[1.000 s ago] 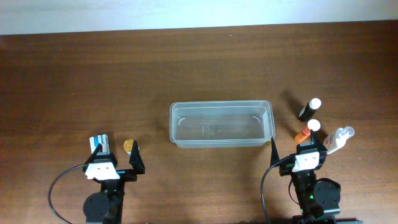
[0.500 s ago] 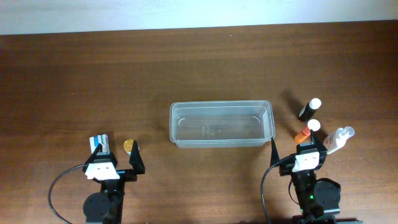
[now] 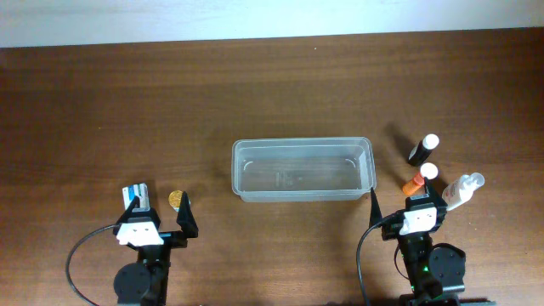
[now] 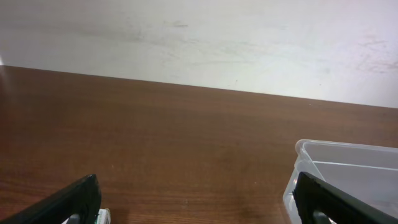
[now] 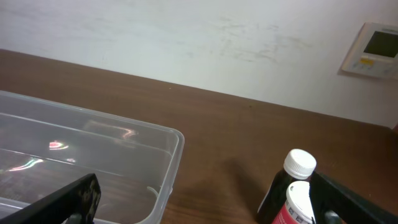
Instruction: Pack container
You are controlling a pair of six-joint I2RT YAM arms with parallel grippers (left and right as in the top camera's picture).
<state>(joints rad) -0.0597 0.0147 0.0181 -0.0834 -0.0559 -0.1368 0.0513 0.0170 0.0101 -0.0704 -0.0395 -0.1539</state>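
Clear, colourless plastic: the shallow rectangular container [image 3: 303,195] with rounded corners sits in the middle of the dark brown wooden table [image 3: 127,102], apart from both arms. The left gripper [image 3: 157,210] and the right gripper [image 3: 406,204] have their fingers spread wide apart. A black, white-capped bottle [image 3: 422,149] stands just right of the container.
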